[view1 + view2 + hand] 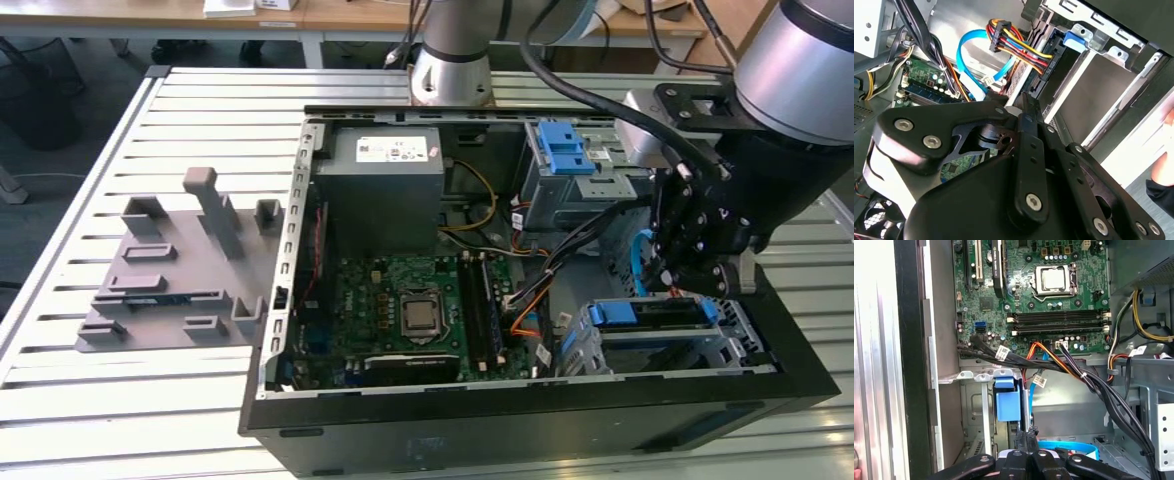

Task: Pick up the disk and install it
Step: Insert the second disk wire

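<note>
The disk (663, 316) lies in the lower drive cage at the open computer case's corner, on the exterior view's right. The blue end of its carrier frame (611, 314) shows there. In the first wrist view that blue carrier end (1006, 401) stands just beyond my fingertips. In the second wrist view the disk's grey face (1089, 95) slopes away past them. My gripper (691, 290) hangs directly above the cage. Its two fingers are pressed together in both wrist views (1026, 436) (1029, 109), with nothing between them.
Bundles of black and coloured cables (1089, 385) and a light blue data cable (970, 60) run beside the cage. An upper cage with a blue latch (567, 150), the grey power supply (387, 165) and the motherboard (414, 310) fill the case. A grey fixture plate (174, 270) lies on the slatted table.
</note>
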### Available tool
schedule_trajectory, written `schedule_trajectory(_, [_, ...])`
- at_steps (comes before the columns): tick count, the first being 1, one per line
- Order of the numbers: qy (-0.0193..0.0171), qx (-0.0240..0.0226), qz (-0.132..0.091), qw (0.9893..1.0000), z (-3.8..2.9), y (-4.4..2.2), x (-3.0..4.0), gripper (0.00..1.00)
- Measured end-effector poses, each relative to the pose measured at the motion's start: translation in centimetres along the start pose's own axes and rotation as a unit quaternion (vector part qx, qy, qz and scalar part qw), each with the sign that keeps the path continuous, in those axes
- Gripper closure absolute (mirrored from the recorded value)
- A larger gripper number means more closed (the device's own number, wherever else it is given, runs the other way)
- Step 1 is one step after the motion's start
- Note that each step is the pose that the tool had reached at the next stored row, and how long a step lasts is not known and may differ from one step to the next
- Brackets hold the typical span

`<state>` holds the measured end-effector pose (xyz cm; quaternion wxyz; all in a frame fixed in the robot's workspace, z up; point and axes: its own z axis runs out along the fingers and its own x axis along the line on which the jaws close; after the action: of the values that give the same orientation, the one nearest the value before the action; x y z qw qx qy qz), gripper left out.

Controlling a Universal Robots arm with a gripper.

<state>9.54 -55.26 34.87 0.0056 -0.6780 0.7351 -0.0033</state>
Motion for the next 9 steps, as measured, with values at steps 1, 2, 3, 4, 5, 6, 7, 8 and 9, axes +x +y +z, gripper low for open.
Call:
schedule_trajectory(1, [0.0, 0.0005, 0.0, 1.0, -0.01, 0.07, 0.01, 0.89])
schedule_trajectory(2, [0.0, 0.0009, 0.0, 1.0, -0.03, 0.14, 0.01, 0.89])
schedule_trajectory(3, [-0.0001, 0.0013, 0.0, 1.0, -0.04, 0.21, 0.02, 0.89])
schedule_trajectory(4, [-0.0001, 0.0018, 0.0, 1.0, -0.06, 0.28, 0.02, 0.89])
schedule_trajectory(5, [-0.0002, 0.0022, 0.0, 1.0, -0.08, 0.35, 0.03, 0.89])
schedule_trajectory(6, [-0.0003, 0.0027, 0.0, 1.0, -0.1, 0.42, 0.03, 0.89])
schedule_trajectory(7, [-0.0003, 0.0031, 0.0, 1.0, -0.14, 0.48, 0.04, 0.89])
schedule_trajectory(8, [-0.0003, 0.0035, 0.0, 1.0, -0.17, 0.54, 0.04, 0.89])
schedule_trajectory(9, [-0.0003, 0.0038, 0.0, 1.0, -0.21, 0.59, 0.05, 0.89])
